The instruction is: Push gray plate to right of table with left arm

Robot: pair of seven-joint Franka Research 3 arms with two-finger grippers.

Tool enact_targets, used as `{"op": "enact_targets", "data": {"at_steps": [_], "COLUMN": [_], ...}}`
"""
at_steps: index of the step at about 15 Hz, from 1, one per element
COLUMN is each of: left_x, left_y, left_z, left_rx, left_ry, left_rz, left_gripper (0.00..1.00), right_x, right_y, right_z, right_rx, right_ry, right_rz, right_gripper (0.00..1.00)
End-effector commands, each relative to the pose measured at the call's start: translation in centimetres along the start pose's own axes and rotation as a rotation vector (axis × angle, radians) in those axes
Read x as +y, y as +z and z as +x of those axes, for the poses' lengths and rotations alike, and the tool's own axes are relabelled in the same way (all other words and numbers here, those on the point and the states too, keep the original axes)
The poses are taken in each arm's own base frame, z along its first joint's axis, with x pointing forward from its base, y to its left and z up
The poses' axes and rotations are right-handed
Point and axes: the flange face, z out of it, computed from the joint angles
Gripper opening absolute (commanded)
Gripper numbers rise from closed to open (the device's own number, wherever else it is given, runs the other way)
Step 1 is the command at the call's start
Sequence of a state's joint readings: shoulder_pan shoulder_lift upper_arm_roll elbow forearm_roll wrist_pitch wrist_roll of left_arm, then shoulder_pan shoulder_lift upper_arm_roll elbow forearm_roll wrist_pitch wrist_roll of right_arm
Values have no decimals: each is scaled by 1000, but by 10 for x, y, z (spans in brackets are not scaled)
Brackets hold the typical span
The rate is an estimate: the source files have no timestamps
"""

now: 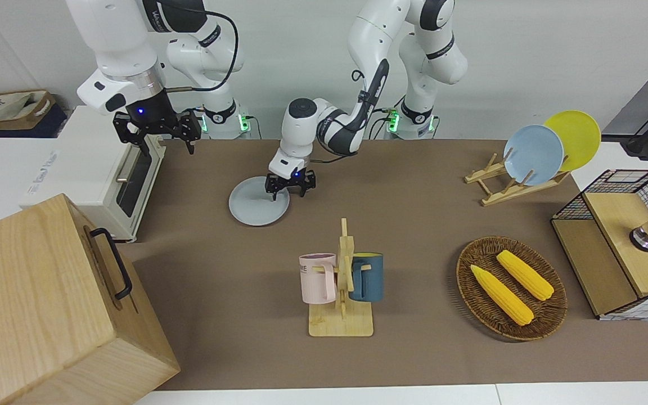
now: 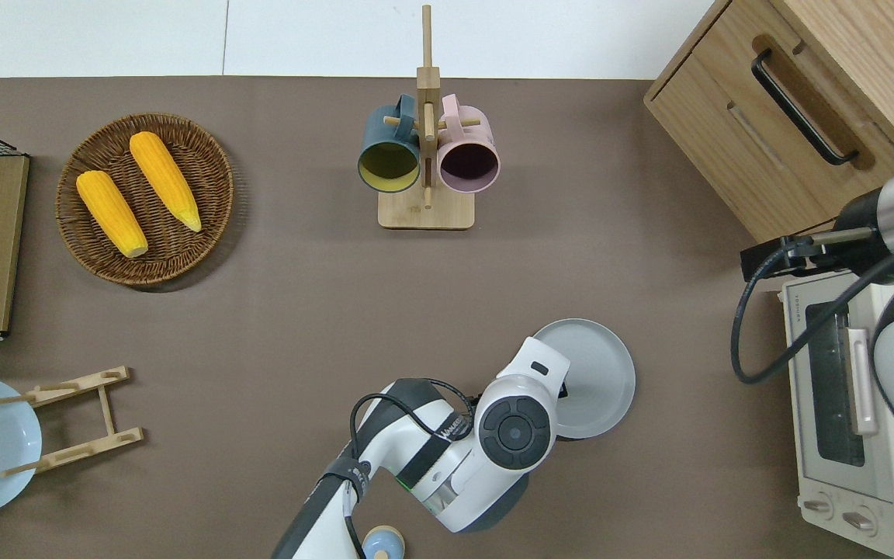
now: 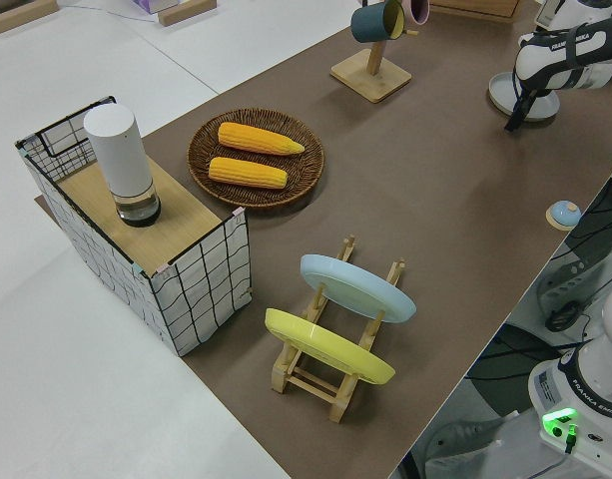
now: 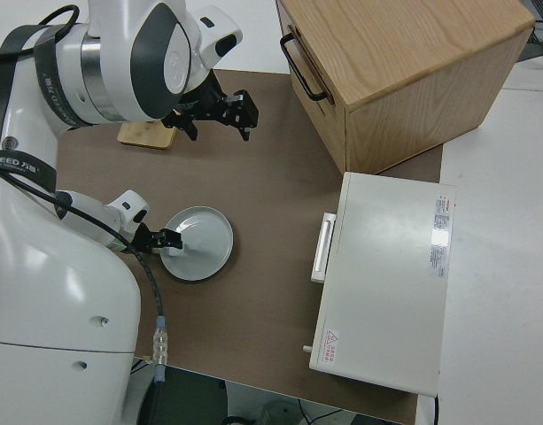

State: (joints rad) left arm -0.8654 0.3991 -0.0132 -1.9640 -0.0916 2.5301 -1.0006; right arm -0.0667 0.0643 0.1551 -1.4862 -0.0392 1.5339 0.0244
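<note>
Brown and matte, the white-edged counter (image 1: 414,185) carries the round, shallow, pale gray plate (image 1: 256,205) toward the right arm's end, between the white toaster oven (image 1: 96,169) and the wooden mug stand (image 1: 342,304), nearer the robots than the stand; the glossy white left arm's black two-finger tool (image 1: 290,188) sits low at the plate's rim on the side toward the left arm's end, fingers spread apart; the right arm is parked, its tool (image 1: 158,132) also spread.
</note>
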Motion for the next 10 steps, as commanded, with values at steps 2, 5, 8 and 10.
{"op": "enact_targets", "data": {"at_steps": [2,5,8,10], "left_x": [-25,-52,-79,-102], "left_y": [-27,-52,-69,-88], "left_z": [27,44,65,86], "left_rx": [-16,-32,-69,-86], "left_ry": [52,92,119,133], "left_rz": [49,68,99,102], "left_gripper": [991,991,991,991], "right_x": [0,0,0,0], "right_y": [-3,-3,-3,-3], "right_z": [-3,-3,-3,-3], "right_rx": [-4,-4,-4,-4], "right_ry": [4,4,4,4], "right_rz": [6,6,6,6], "right_gripper": [983,983,983,983]}}
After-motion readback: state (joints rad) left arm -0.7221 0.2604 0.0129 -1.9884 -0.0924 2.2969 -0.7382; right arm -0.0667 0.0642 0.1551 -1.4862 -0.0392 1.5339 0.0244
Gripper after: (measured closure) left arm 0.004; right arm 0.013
